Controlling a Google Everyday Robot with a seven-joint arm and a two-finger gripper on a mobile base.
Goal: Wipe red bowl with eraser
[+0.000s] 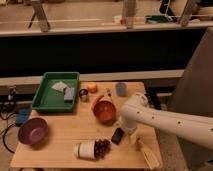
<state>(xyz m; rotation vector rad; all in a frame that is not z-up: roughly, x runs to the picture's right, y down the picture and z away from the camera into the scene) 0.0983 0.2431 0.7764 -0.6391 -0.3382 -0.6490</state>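
The red bowl (104, 111) sits upright near the middle of the wooden table (60, 135), orange-red with a darker inside. The eraser (118, 135), a small flat black block, lies on the table just in front and to the right of the bowl. My white arm reaches in from the right, and my gripper (125, 131) is low over the table right at the eraser, beside the bowl's front right rim. The gripper's fingertips are in view.
A green tray (54, 92) with grey blocks stands at the back left. A purple bowl (33, 131) is at the front left. A white cup on its side with dark grapes (92, 148) lies at the front. Small items and a grey cup (121, 89) stand behind the red bowl.
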